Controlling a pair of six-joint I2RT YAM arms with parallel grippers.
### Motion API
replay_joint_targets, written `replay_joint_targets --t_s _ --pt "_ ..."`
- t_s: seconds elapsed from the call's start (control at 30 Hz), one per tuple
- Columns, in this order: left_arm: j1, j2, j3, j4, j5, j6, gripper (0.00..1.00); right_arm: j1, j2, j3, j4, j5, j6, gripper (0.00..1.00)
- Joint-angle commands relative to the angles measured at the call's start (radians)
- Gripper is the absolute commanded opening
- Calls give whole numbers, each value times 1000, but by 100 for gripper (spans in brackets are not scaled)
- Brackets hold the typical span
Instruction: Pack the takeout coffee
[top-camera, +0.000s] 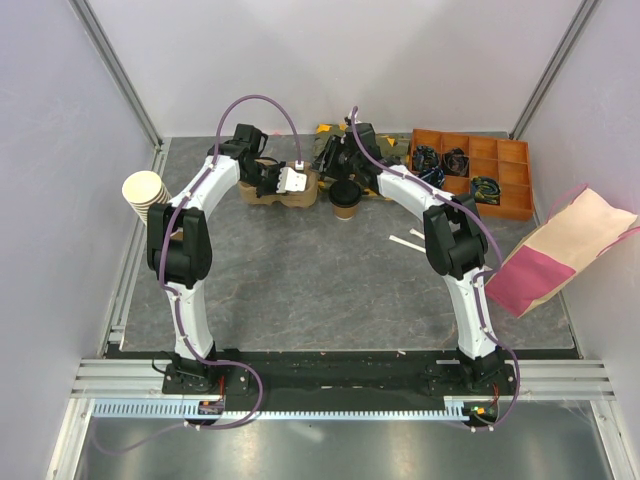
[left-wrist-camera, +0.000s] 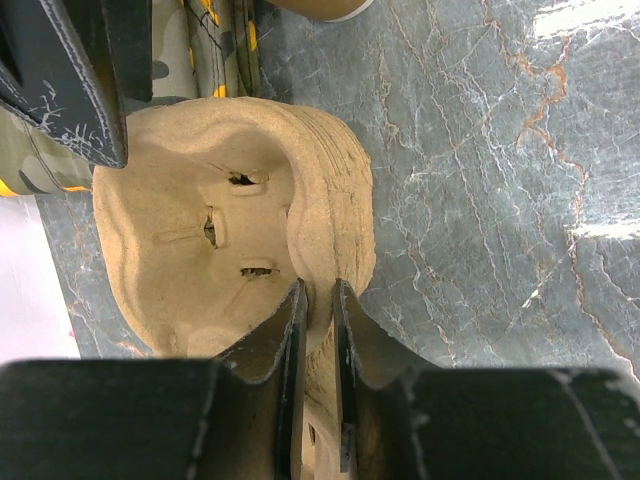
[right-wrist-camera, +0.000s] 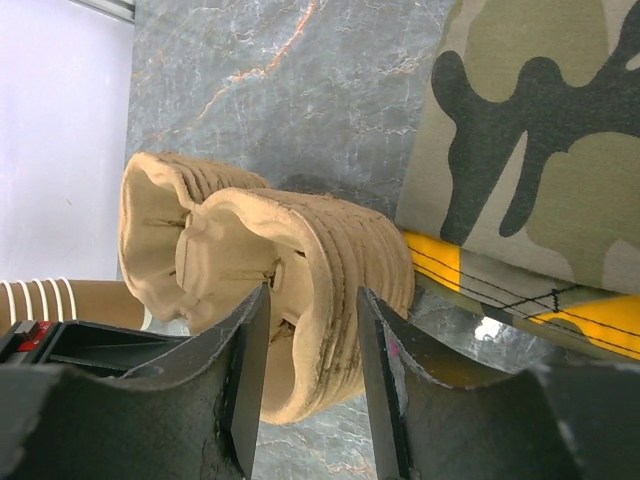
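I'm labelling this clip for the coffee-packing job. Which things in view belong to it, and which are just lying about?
Belongs to the job:
- takeout coffee
- moulded-pulp cup carrier
- probably the paper bag

Just lying about:
- stack of lidless paper cups
- orange compartment tray
- wooden stirrers
- camouflage cloth

- Bright, even overhead light is filling the top view; arms are casting only faint, soft shadows on the tabletop (top-camera: 330, 280).
- White glare streaks are blowing out on the tabletop in the left wrist view.
- Left gripper fingers (left-wrist-camera: 275, 350) are showing dark, slightly soft.
- Wall (right-wrist-camera: 60, 130) is washing out white.
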Motion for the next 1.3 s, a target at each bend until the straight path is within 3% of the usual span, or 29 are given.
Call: replay_joint_targets --t_s 0.0,0.5,1.03,1.27 --pt "6 -30 6 38 39 -6 2 2 -48 -9 58 -10 23 48" --pt "5 -21 9 40 39 -5 2 5 -36 -14 81 -46 50 41" --pt "8 -10 15 40 39 0 2 3 -39 -46 135 -135 115 22" --pt "8 -4 15 38 40 5 2 3 -36 -66 150 -175 144 21"
